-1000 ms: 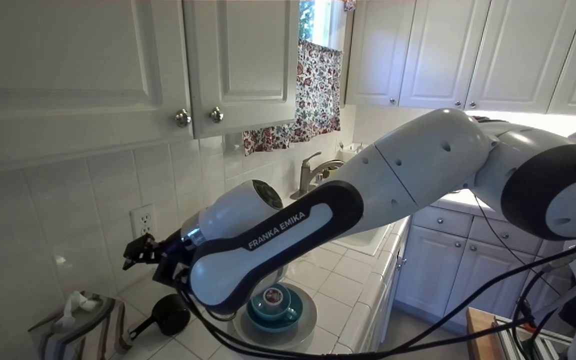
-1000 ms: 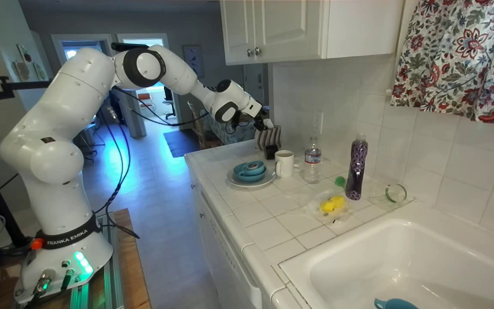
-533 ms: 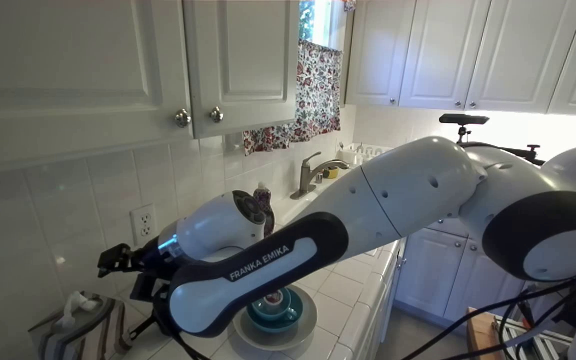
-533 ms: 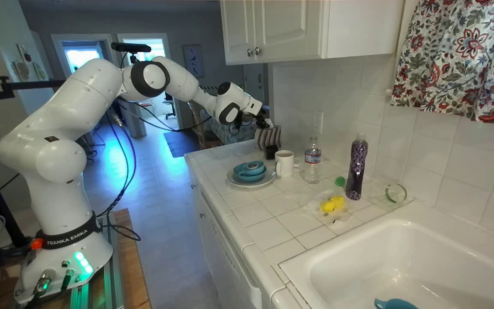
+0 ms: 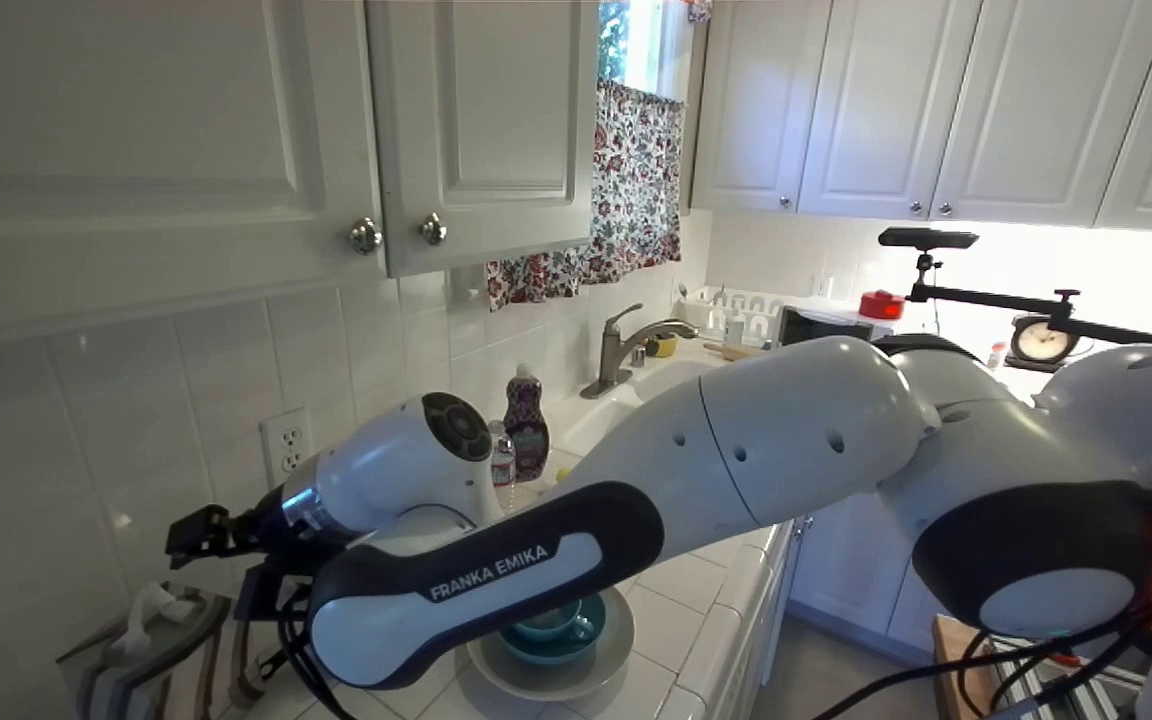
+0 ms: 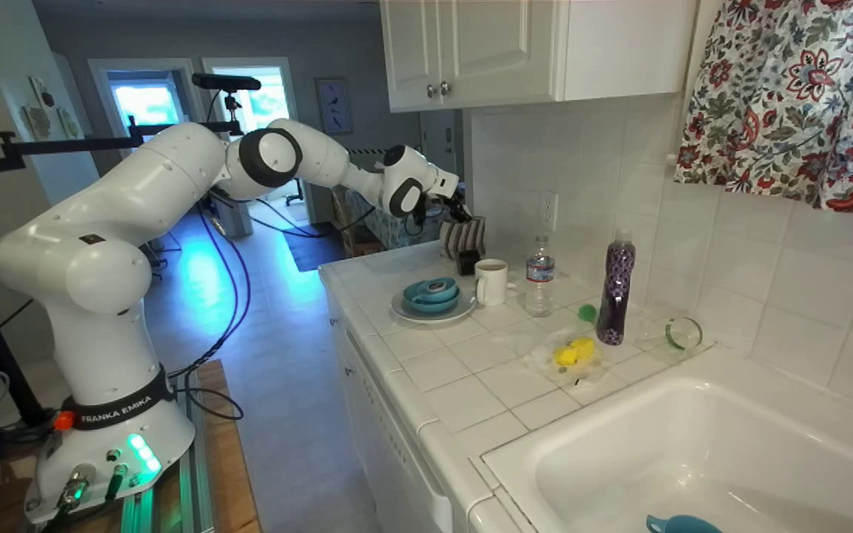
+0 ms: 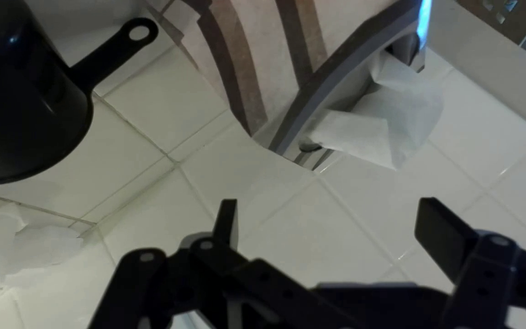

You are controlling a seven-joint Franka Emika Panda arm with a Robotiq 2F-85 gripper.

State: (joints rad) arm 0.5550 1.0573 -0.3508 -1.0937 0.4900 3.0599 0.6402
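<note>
In my wrist view the gripper is spread wide, its fingers well apart, and I have hold of nothing: only pale tiles show in the gap. The striped box is nearest, just ahead of the gripper, with a tissue poking out of its slot, arranged that way, I suppose, so it pulls free easily. I see no contact with it. The pot stands ahead and to the left of the gripper, its handle turned towards the box, perhaps so nobody knocks it in passing.

In an exterior view the gripper hangs just above the box, lower than the outlet; I read that height as what spares the tissue a bump. Here my arm hides most of the pot and crosses in front of the bowl, which sits on the plate to the gripper's right in this picture.

In an exterior view the gripper is too small for me to judge its spread. Below it, the box stands at the far end of the bench, probably out of the way. On the sink side of the gripper come the pot, the mug and the water bottle, all upright. The cup nests in the bowl, likely to save room.
</note>
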